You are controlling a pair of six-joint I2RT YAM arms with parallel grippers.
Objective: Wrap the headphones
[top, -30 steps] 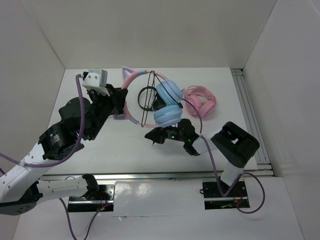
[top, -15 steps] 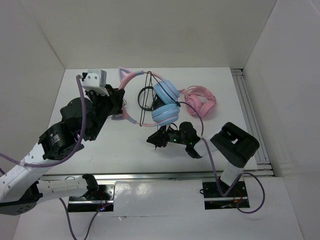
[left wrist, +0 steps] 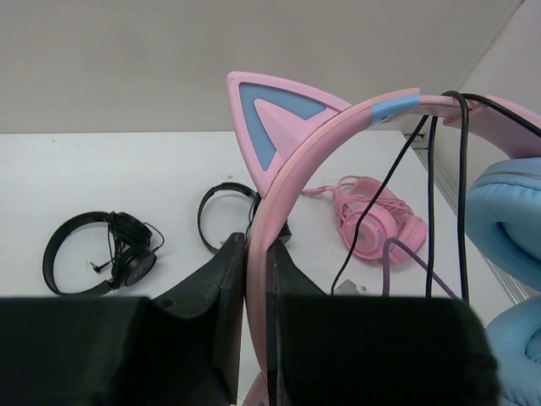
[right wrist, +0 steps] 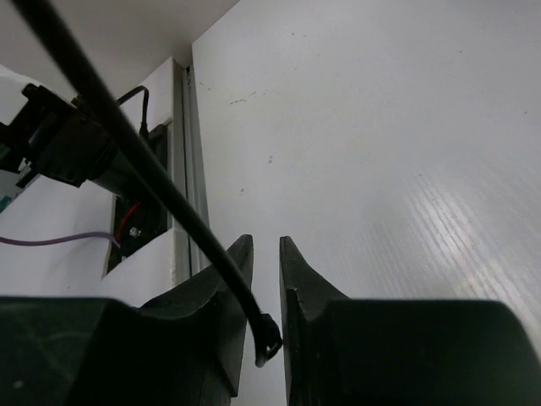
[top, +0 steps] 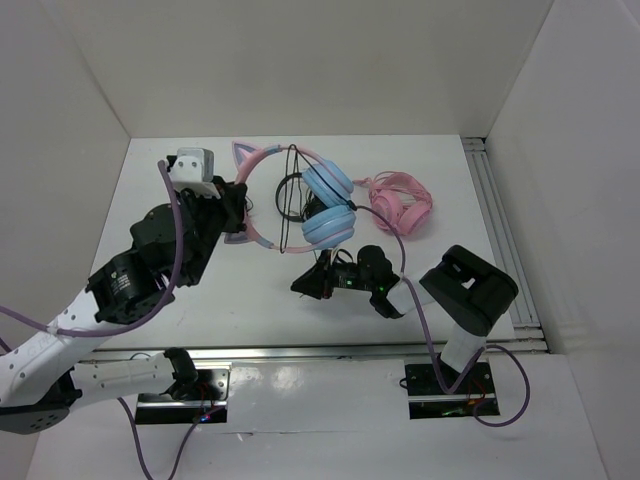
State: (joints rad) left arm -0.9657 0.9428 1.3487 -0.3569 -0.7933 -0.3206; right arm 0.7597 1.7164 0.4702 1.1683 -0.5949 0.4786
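Note:
The headphones [top: 328, 205] have light blue ear cups and a pink headband [top: 262, 160] with cat ears. They hang above the table. My left gripper [top: 243, 200] is shut on the headband; in the left wrist view the band [left wrist: 283, 169] runs between my fingers [left wrist: 221, 279], below a cat ear [left wrist: 270, 118]. The thin black cable [top: 289, 205] loops over the band and runs down to my right gripper [top: 305, 285]. That gripper [right wrist: 264, 245] is closing on the cable [right wrist: 152, 169] near its end, low over the table in front of the ear cups.
All-pink headphones [top: 402, 205] lie at the back right of the table. Smaller black headphones [top: 287, 192] lie behind the blue cups. Another black pair [left wrist: 110, 254] shows in the left wrist view. A metal rail [top: 500, 240] runs along the right edge.
My left gripper has turned and shifted the headphones a little left and back. My right gripper has moved a little nearer with the cable.

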